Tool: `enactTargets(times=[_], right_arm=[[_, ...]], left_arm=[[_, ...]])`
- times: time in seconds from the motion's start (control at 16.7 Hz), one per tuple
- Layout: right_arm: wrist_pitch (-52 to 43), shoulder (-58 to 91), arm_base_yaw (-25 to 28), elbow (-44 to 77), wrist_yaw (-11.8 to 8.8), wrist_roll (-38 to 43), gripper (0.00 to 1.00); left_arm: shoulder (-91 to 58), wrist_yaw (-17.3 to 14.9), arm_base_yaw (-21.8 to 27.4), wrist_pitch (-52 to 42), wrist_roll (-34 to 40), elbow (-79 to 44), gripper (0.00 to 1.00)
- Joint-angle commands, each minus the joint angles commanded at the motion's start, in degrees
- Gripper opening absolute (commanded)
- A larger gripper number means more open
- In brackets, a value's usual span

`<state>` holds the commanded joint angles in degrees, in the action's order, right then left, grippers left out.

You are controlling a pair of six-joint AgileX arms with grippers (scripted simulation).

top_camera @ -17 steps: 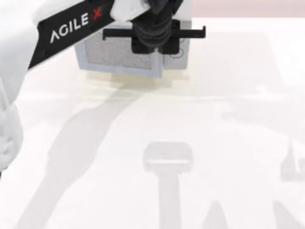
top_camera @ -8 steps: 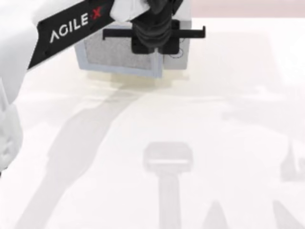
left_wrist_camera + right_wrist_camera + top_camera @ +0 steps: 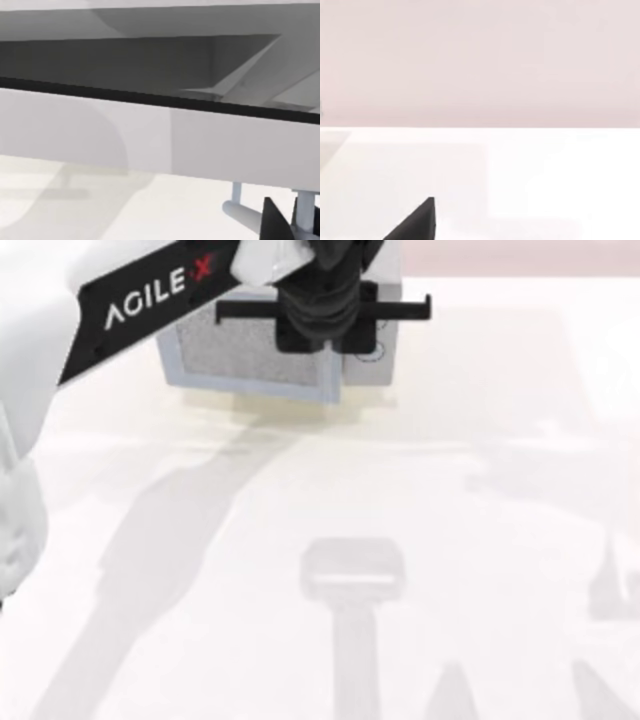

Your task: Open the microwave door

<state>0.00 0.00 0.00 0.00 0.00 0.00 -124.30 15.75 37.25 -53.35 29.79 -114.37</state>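
door edge looks unchanged since a second ago; the microwave door (image 3: 250,358) now stands slightly ajar, its free side angled off the microwave (image 3: 385,360) at the surface's (image 3: 450,540) 12 o'clock. left pincer (image 3: 322,328) sits over the door's free edge at 12 o'clock; fingers hidden beneath the wrist, so cannot tell how wide they are or what they hold. left wrist view shows a dark gap opening into the cavity. judgement: opening is under way, early stage. right arm parked out of view.
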Motion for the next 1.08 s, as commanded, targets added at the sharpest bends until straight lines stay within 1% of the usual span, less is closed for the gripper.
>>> enactTargets(times=[0.48,1.08], right_arm=[[0.0,0.0,0.0,0.0,0.0,0.0,1.00],[0.0,0.0,0.0,0.0,0.0,0.0,1.00]], left_arm=[[4.4,-1.7,-0.7,3.7,-4.6,7.5,0.00],[4.4,-1.7,-0.7,3.7,-4.6,7.5,0.00]])
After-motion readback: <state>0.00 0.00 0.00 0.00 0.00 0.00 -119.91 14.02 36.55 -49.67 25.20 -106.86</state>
